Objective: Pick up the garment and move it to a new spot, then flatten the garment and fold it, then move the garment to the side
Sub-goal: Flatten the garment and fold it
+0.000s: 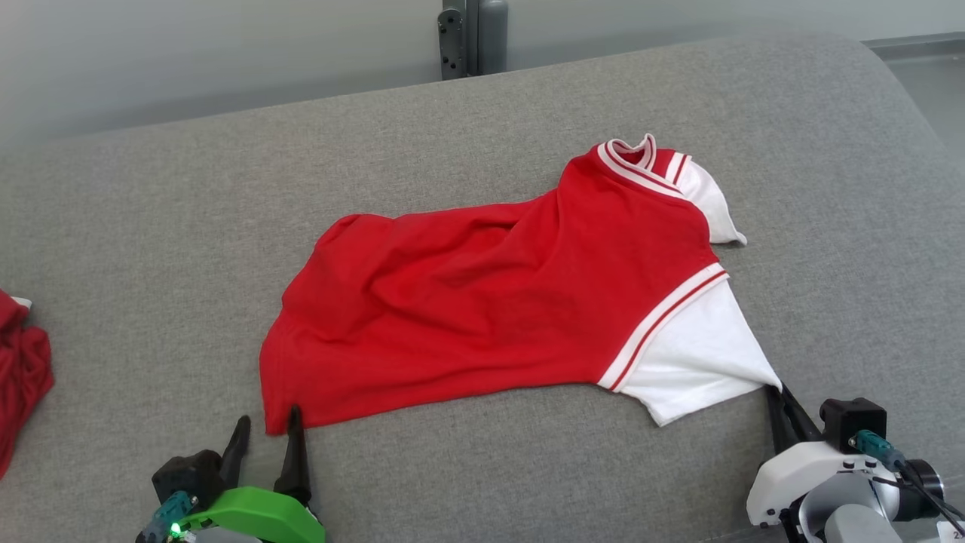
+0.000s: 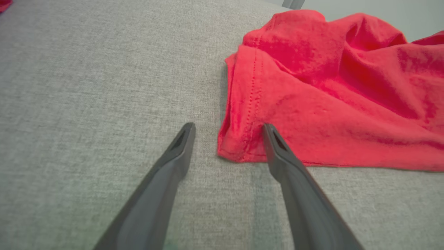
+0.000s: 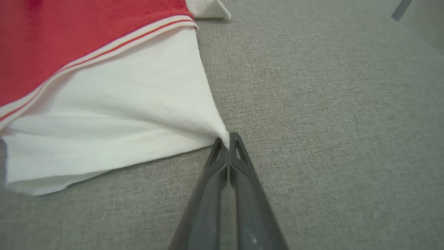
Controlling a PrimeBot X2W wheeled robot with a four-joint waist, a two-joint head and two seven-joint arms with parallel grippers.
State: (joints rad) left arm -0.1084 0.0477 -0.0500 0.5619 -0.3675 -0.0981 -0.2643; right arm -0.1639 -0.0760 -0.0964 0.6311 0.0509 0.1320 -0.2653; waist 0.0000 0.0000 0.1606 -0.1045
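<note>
Grey fabric-covered bench carried two things. Red garment with white sleeves lay mid-bench, rumpled, collar at far right, hem toward left. Second red cloth sat bunched at the left edge, well apart, partly out of frame.

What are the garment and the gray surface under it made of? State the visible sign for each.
Garment: probably soft cotton-like knit, matte; it drapes in folds, with a stitched hem. Gray surface: woven upholstery cloth, matte; visible weave.
</note>
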